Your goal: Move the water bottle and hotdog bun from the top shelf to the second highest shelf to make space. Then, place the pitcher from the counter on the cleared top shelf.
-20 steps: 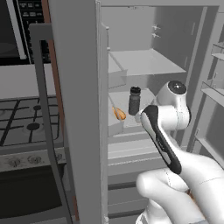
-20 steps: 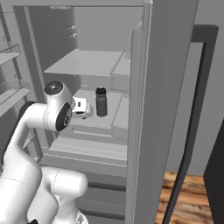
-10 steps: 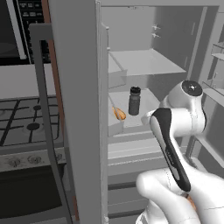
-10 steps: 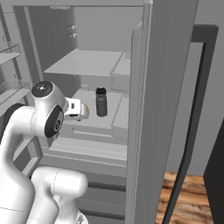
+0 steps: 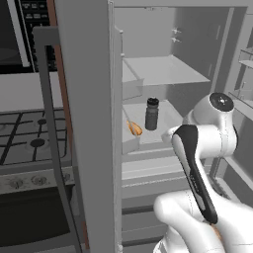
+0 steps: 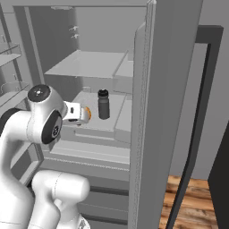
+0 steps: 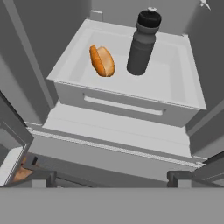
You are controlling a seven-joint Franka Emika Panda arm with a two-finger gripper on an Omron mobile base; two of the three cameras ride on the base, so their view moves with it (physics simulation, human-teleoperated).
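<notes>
1. The claw stands wide open and holds nothing; in the hand view its two dark fingertips rise far apart at the bottom edge.
2. In that same view the water bottle stands upright toward 12 o'clock from the claw, slightly to the 1 o'clock side, well apart from it.
3. The hotdog bun lies flat at about 11 o'clock from the claw, just beside the bottle on its 9 o'clock side, not touching it.
4. Both rest on a light-grey shelf with a raised front lip, deep inside the open fridge; a lower ledge lies between this shelf and the fingertips.
5. In the left base view the bottle is seen upright on that shelf, with the bun at its 8 o'clock.
6. A bare higher shelf sits above them at 12 o'clock.
7. In the right base view the bottle stands at 3 o'clock from the arm's white wrist, and a sliver of the bun shows just past the wrist.
8. A black gas stove stands at 9 o'clock of the fridge in the left base view.
</notes>
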